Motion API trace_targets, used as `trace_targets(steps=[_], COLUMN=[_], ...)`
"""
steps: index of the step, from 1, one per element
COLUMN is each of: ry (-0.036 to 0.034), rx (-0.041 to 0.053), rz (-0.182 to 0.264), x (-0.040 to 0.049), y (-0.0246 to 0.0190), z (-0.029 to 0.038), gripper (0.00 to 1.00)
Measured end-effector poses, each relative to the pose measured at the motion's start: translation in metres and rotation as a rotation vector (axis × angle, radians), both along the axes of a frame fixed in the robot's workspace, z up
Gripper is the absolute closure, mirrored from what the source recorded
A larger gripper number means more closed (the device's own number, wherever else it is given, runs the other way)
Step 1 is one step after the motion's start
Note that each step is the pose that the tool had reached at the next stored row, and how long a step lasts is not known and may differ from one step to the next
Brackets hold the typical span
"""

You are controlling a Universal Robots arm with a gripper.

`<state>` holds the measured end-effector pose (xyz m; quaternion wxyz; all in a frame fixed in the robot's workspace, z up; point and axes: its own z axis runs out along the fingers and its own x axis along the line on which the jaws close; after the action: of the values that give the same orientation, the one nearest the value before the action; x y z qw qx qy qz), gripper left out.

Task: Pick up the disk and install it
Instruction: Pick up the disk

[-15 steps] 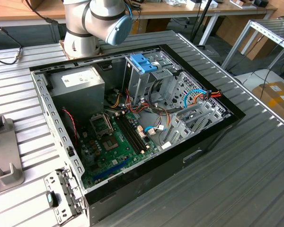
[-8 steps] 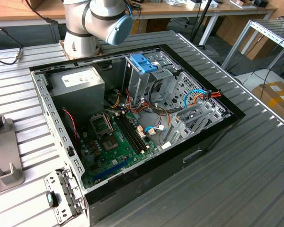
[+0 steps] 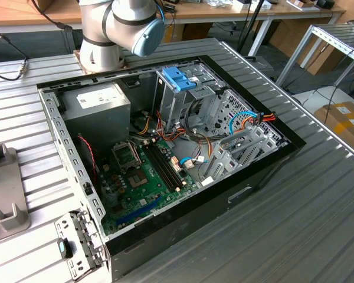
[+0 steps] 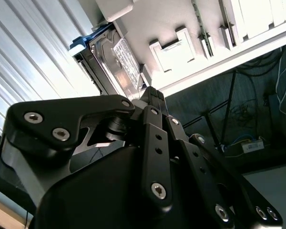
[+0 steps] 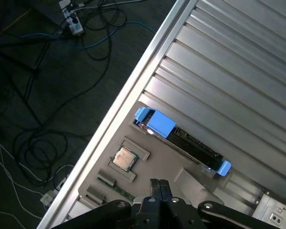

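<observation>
One disk (image 5: 188,140) stands on its long edge in a slot of a grey holder (image 5: 157,149). A blue tab sits at one end and a smaller blue piece at the other. In the second wrist view the disk (image 4: 109,55) shows its metal face and label, with the holder (image 4: 167,24) beside it.

The holder carries three other parts. One square processor chip (image 5: 124,157) lies in its own recess, and two thin strips, likely memory sticks, stand side by side in slots.

The one tool (image 5: 159,182) has its fingers pressed together and grips nothing. It hangs over the holder near the disk but apart from it. In the second wrist view the tool (image 4: 151,91) points toward the disk.

The holder lies right along the edge of the ribbed metal table (image 5: 238,62). Past that edge is a dark floor (image 5: 47,95) strewn with cables. On the disk's other side the ribbed surface runs wide.

In the exterior view one open computer case (image 3: 53,118) lies on the table (image 3: 307,224). It holds a motherboard (image 3: 147,171), a power supply (image 3: 97,103) and a metal drive cage (image 3: 174,106) topped by a blue latch (image 3: 180,79). The arm (image 3: 118,23) rises behind the case.
</observation>
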<state>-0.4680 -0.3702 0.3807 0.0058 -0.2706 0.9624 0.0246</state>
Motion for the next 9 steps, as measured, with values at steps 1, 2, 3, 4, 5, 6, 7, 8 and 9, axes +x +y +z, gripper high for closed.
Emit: trace_targets(steps=[1,2,3,4,5,6,7,8,9], ry=[0.0000,0.0000,0.0000,0.0000,0.0000,0.0000,0.0000,0.0000,-0.0001], rx=[0.0000,0.0000,0.0000,0.0000,0.0000,0.0000,0.0000,0.0000,0.0001], rz=[0.008,0.016,0.026,0.034,0.041,0.046,0.053,0.063,0.071], x=[0.0000,0.0000,0.0000,0.0000,0.0000,0.0000,0.0000,0.0000,0.0000], y=[0.0000,0.0000,0.0000,0.0000,0.0000,0.0000,0.0000,0.0000,0.0000], z=[0.0000,0.0000,0.0000,0.0000,0.0000,0.0000,0.0000,0.0000,0.0000], gripper=[0.90,0.90,0.90,0.90,0.90,0.90,0.90,0.90,0.90])
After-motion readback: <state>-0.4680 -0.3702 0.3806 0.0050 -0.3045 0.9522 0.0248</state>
